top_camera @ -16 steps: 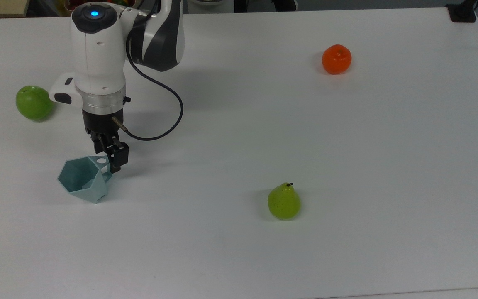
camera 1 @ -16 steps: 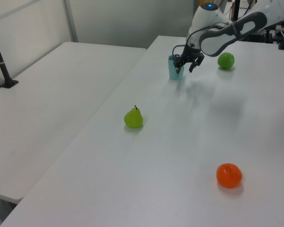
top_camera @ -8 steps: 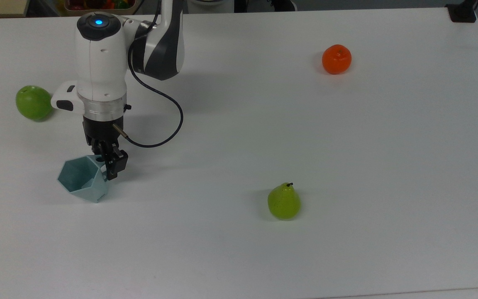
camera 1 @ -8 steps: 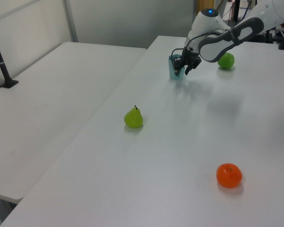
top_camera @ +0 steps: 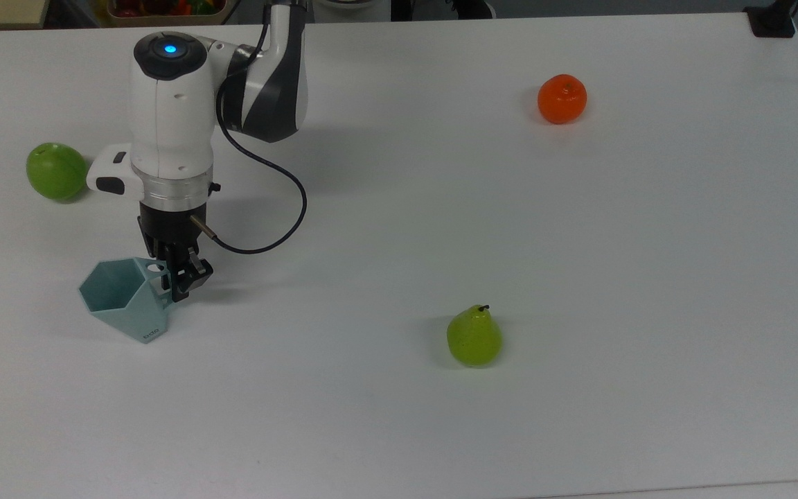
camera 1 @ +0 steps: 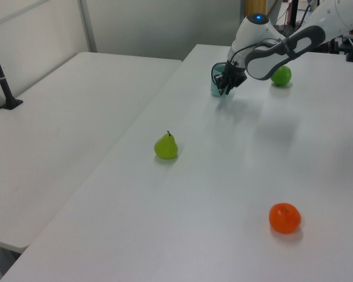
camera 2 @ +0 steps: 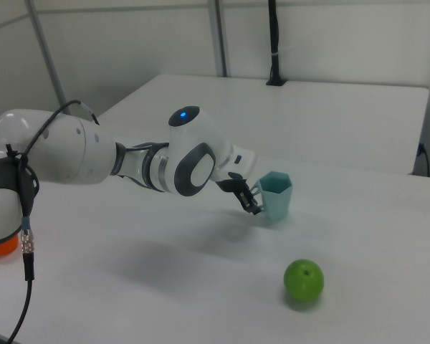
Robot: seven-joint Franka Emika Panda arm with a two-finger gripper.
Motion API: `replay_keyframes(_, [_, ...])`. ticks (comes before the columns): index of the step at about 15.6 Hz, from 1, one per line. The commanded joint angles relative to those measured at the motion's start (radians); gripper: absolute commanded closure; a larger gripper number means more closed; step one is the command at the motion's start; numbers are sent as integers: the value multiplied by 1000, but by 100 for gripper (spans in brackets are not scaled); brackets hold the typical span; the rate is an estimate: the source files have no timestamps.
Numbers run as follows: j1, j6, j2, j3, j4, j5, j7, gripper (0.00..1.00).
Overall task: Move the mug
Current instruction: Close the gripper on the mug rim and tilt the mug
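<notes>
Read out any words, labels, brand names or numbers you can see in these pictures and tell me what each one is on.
Small dark lettering low on the mug, near its base in the top view: too small to read.
The gripper, clamped on the mug's handle: no legible marking.
The green apple, the pear, the orange and the table: no text.

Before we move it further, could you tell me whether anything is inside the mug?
In the top view the mug tilts, showing bare teal inner walls. Its bottom is hidden by the rim.
</notes>
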Motion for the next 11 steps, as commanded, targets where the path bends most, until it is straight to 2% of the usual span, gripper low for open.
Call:
replay_keyframes(1, [4,15,6,-10,10,-30,25,92])
replay_keyframes(6, [3,15,3,-10,10,-30,22,99])
replay_keyframes(11, [3,9,-27,-10,10,-47,19,100])
